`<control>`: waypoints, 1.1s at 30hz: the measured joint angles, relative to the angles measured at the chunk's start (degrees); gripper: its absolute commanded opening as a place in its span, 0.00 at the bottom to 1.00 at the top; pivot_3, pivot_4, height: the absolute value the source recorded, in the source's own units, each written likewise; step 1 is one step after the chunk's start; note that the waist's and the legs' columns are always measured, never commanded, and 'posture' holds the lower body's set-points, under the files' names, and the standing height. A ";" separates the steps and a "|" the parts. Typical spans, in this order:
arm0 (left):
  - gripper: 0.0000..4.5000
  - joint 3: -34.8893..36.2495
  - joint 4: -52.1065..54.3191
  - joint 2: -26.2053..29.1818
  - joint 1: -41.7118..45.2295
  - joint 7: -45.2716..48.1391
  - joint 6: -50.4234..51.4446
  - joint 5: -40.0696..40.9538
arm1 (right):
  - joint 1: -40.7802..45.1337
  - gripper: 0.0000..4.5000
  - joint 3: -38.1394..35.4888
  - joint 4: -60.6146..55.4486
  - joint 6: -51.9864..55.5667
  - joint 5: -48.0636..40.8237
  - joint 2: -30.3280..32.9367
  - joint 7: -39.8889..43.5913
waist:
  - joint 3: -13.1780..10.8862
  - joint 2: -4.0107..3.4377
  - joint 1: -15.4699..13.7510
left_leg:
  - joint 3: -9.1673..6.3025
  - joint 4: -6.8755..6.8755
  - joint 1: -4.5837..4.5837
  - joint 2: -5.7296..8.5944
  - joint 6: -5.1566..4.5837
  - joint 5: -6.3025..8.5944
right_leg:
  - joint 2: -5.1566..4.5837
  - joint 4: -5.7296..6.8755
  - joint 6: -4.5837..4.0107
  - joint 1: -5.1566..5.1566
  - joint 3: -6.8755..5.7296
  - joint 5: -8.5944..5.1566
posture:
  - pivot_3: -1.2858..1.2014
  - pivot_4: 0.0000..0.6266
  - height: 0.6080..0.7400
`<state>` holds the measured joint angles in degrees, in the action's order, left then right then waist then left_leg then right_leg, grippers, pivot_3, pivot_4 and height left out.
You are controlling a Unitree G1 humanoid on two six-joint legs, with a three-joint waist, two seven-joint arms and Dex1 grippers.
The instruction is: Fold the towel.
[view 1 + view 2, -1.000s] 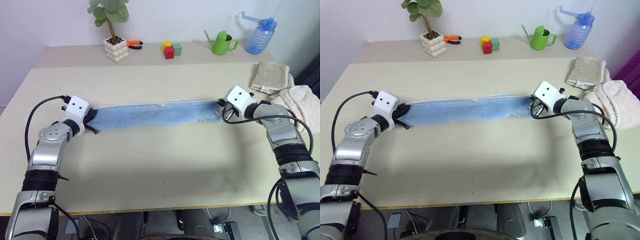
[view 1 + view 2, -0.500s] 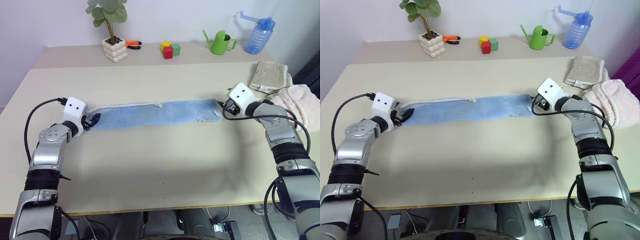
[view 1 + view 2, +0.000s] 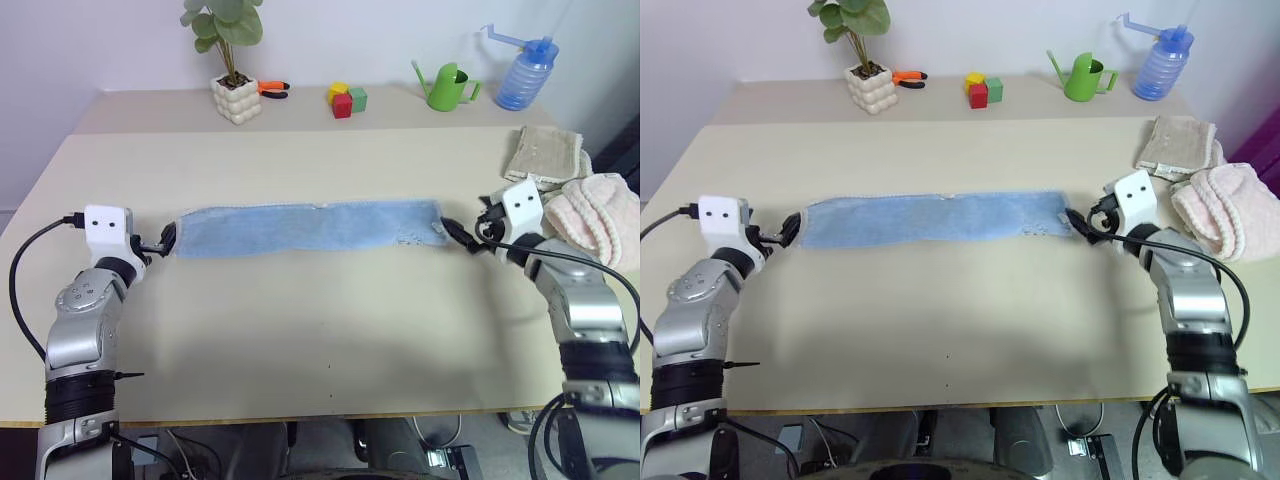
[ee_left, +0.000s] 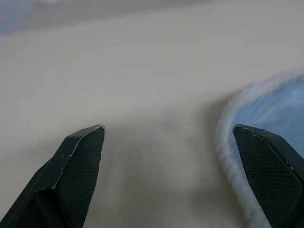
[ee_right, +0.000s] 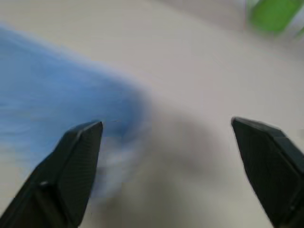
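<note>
We see the towel (image 3: 310,228) flat between both end effectors, left (image 3: 165,240) and right (image 3: 458,233); both now apart, having released its ends.

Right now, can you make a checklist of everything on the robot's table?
Surface: beige table, towel lying flat on it.
Job's things: light blue towel, a long strip, folded lengthwise, not yet end to end.
Clutter: beige cloth, pink towel, potted plant, orange pliers, colored blocks, green watering can, blue spray bottle.
Hands: left hand open; right hand open; each at one end of the towel.
Cables: black cable looping off left arm.
Surroundings: pale wall.
</note>
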<state>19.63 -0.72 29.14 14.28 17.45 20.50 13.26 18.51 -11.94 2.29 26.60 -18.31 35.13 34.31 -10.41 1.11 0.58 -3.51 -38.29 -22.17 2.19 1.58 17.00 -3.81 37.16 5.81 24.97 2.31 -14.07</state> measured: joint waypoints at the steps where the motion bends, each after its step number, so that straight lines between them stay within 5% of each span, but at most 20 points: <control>1: 0.98 -0.79 2.16 -0.01 -0.05 0.39 -0.71 -0.16 | -2.19 0.99 -2.01 -4.02 4.28 -4.14 -0.85 0.12 | 0.00 -0.01 -0.05 | 0.00 0.00 0.00 0.00 0.00 0.00 | 0.01 0.00 -0.01 0.00 0.00 0.03 | 0.52 0.24 0.90; 6: 0.98 -9.98 10.85 -0.38 -0.63 6.51 -3.65 -0.95 | -7.94 0.99 -7.26 -15.87 17.99 -16.56 -3.54 -2.61 | 0.03 -0.03 0.03 | 0.02 0.03 0.21 0.01 -0.02 0.01 | 0.03 -0.06 -0.01 -0.22 0.00 0.06 | 0.52 0.24 0.90; 13: 0.98 -25.93 20.90 -2.33 -4.14 17.32 -3.27 0.20 | -7.68 0.99 -8.11 -17.60 30.37 -20.75 -14.47 -17.44 | 0.06 -0.11 0.48 | 0.11 0.08 0.33 -0.04 -0.02 0.01 | 0.12 0.00 -0.03 -0.22 0.08 0.06 | 0.52 0.24 0.90; 24: 0.98 -27.71 22.25 -2.91 -5.25 18.86 -1.09 1.10 | 5.90 0.99 -16.37 -8.57 34.18 -24.00 -27.13 -35.89 | 0.15 -0.23 0.41 | 0.13 0.08 0.69 -0.03 -0.04 0.01 | 0.18 -0.03 -0.03 -0.56 0.06 0.06 | 0.52 0.24 0.90; 27: 0.98 -27.37 23.32 -2.93 -5.87 18.76 -0.76 1.24 | 10.15 0.80 -19.16 -3.12 32.26 -24.12 -27.91 -40.06 | 0.19 -0.23 0.33 | 0.11 0.07 0.74 -0.03 -0.05 0.01 | 0.19 -0.04 -0.03 -0.65 0.05 0.06 | 0.52 0.24 0.90; 33: 0.98 -26.99 23.93 -2.94 -6.78 18.49 -0.33 1.25 | 13.23 0.14 -21.17 4.43 27.07 -23.28 -27.78 -43.08 | 0.20 -0.24 0.38 | 0.12 0.07 0.73 -0.03 -0.07 0.02 | 0.20 -0.05 -0.03 -0.66 0.05 0.06 | 0.52 0.24 0.90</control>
<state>-7.36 23.21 26.21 7.50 35.94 20.17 14.51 31.74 -33.11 6.72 53.66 -41.59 7.35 -8.78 -10.20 0.87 0.96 -3.39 -38.22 -21.44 2.15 1.51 17.02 -3.60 37.11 5.78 24.32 2.37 -14.01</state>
